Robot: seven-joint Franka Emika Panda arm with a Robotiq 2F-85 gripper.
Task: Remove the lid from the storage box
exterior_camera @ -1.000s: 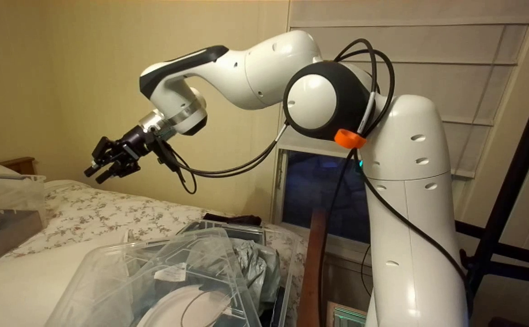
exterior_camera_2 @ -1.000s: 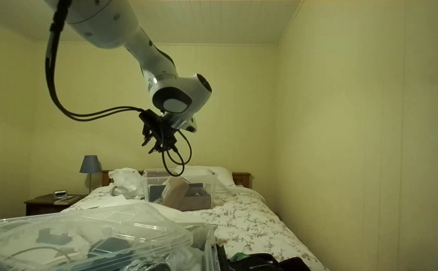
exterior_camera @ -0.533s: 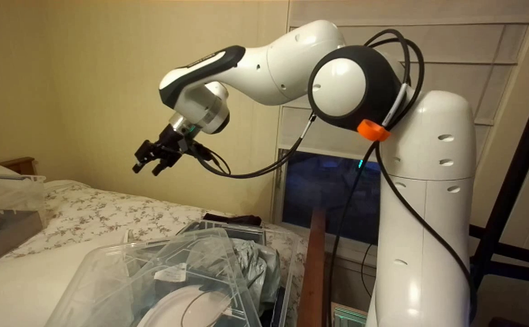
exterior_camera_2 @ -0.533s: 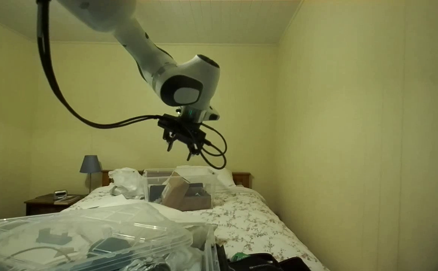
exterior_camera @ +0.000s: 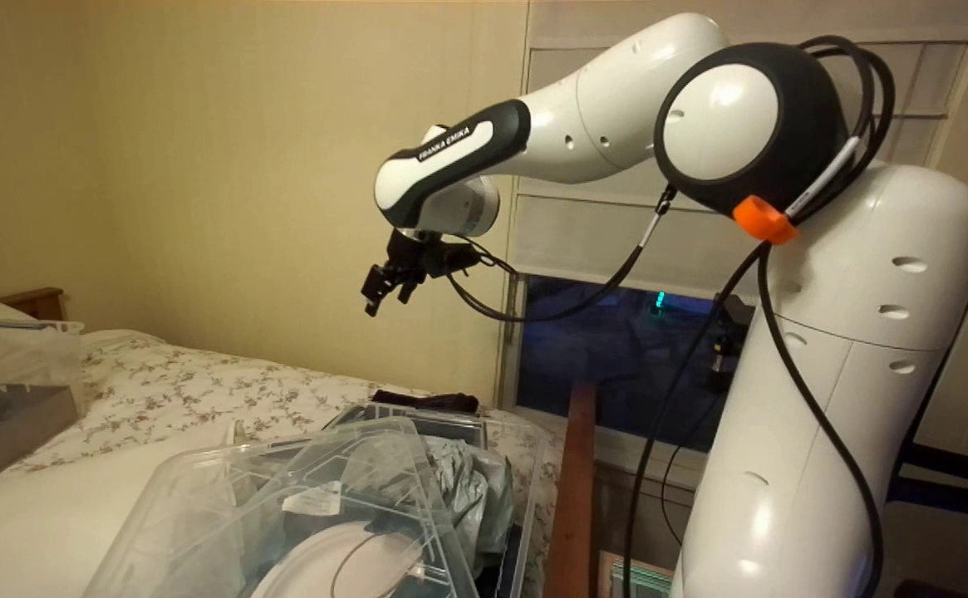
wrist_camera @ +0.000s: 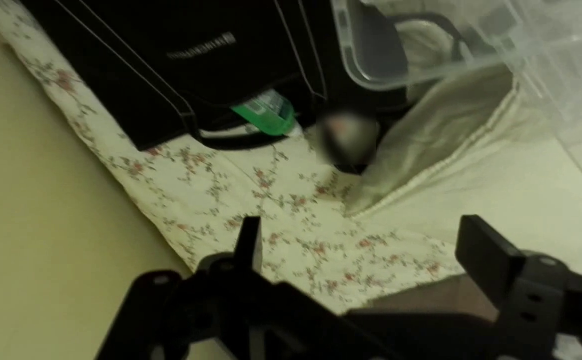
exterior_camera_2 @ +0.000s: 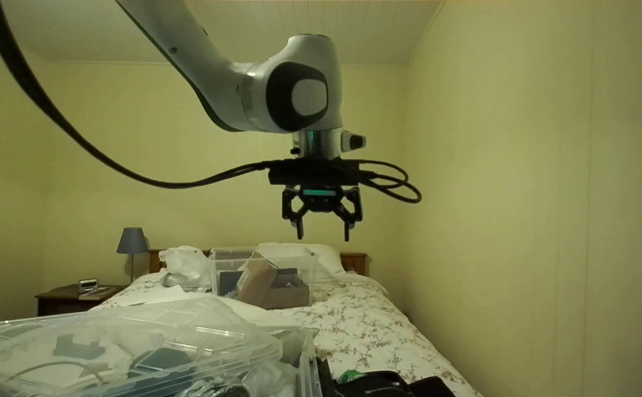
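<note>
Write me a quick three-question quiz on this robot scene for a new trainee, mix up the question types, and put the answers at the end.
1. True or false: the jaws are clamped on the lid.
2. Multiple choice: what pattern is on the bedspread? A, stripes; B, checks; C, flowers.
3. Short answer: does the lid cover the whole storage box?

Key:
1. False; the jaws stand open with nothing between them.
2. C, flowers.
3. No; it leaves part of the box open, and a crinkled grey bag shows there in an exterior view.
</note>
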